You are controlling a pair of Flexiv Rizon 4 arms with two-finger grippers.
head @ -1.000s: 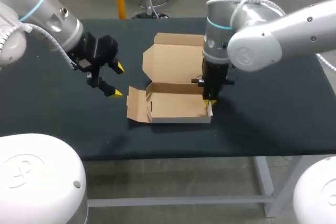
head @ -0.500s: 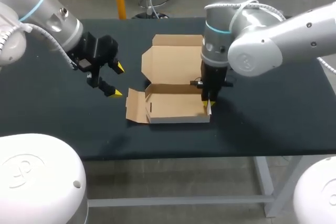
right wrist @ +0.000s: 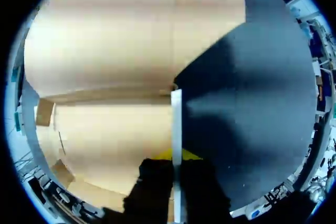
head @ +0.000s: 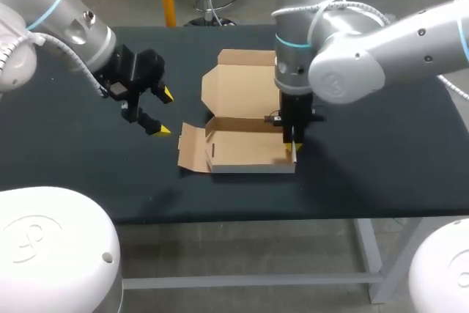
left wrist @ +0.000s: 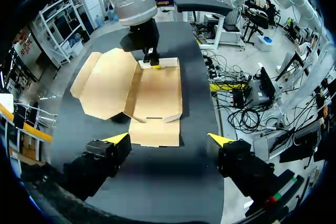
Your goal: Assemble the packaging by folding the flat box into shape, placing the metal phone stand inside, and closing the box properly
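Left wrist view: my left hand (left wrist: 168,137) is hovering open just short of the half-folded brown cardboard box (left wrist: 157,90) on the black surface (left wrist: 197,182). The box's long axis is running straight ahead to its far end wall, which my right hand (left wrist: 151,63) is pinching.

The white-and-grey left arm (head: 62,23) comes in from the left corner and hangs above the black worktop (head: 381,152). Its dark wrist angles down toward the middle, and the left jaws are spread wide, with the yellow fingertips (left wrist: 118,138) well apart. The white-and-grey right arm (head: 366,56) stands past the middle with its wrist pointing straight down, and the right jaws are nearly together, their yellow fingertips (right wrist: 164,154) pinching the thin upright wall of the brown cardboard box (head: 245,148) from both sides.
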